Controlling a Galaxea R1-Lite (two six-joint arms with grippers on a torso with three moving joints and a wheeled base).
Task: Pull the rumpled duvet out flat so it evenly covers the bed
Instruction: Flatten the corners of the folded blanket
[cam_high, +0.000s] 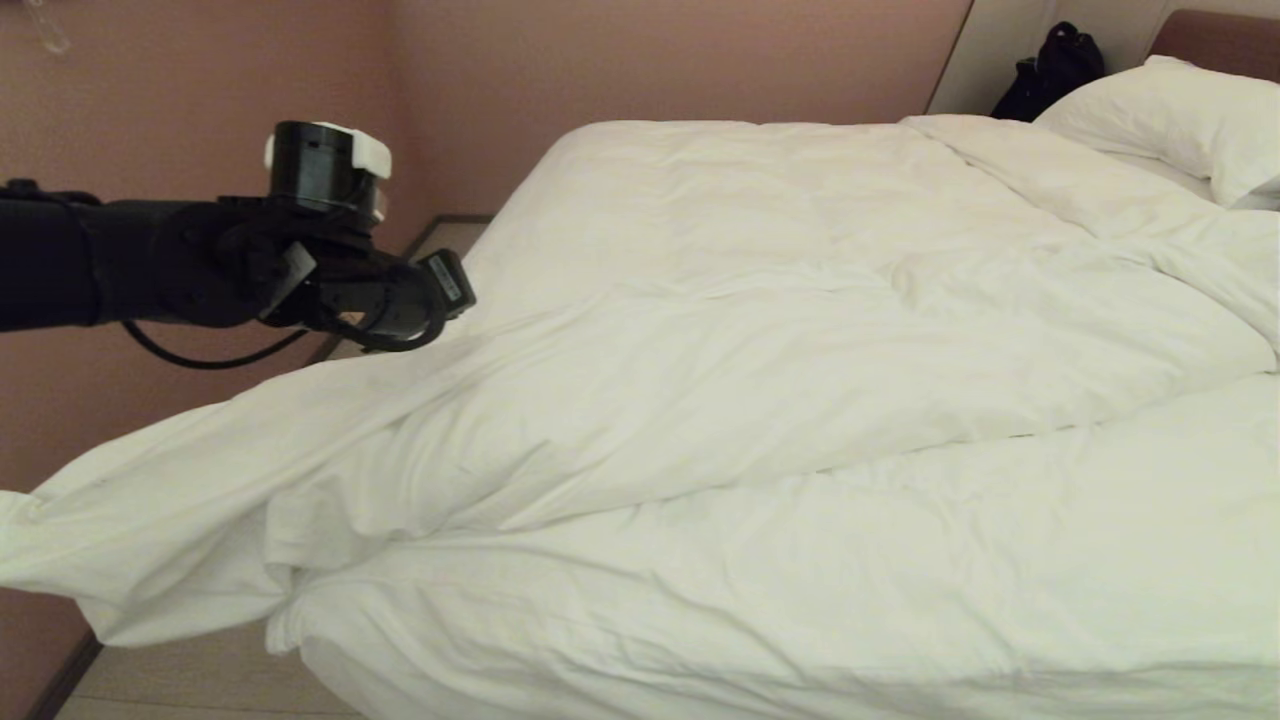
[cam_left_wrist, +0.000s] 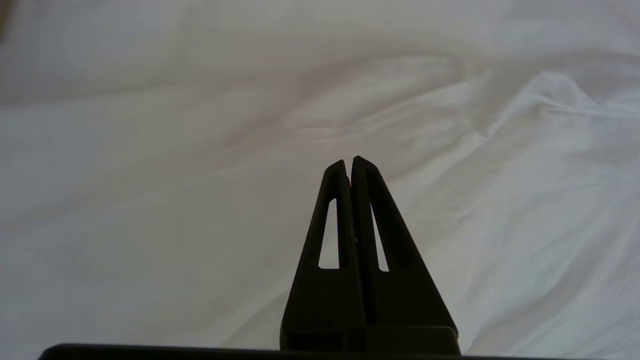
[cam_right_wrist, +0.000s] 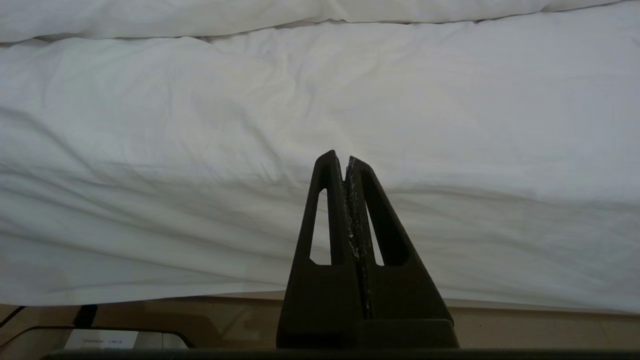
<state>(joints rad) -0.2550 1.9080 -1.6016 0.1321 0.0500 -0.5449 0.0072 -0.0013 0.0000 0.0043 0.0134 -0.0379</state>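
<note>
At the far left of the head view, the left arm reaches in level above the foot corner of the bed (cam_high: 330, 670), its wrist hanging just over the duvet (cam_high: 760, 400). The left gripper (cam_left_wrist: 348, 161) has its fingers pressed together with nothing between them, and only white cloth lies under the tips; whether they touch it cannot be told.

The duvet spreads across most of the bed. Its left corner spills past the mattress edge in a loose flap over the floor (cam_high: 200, 680), and a long diagonal ridge of bunched cloth runs from that corner up toward the right. Nearer the camera, below the ridge, a smoother white band runs along the bed's edge.

Behind the arm, a pinkish wall (cam_high: 600, 60) closes off the far side, with a narrow strip of floor between it and the bed.

At the upper right, the duvet is folded back in a thick roll beside a pillow (cam_high: 1180, 120). A black bag (cam_high: 1050, 70) sits behind it, by the reddish-brown headboard (cam_high: 1215, 35).

The right gripper (cam_right_wrist: 345, 159), parked low beside the bed, is closed on nothing and faces the white cloth draped down the near side, with a strip of floor below.
</note>
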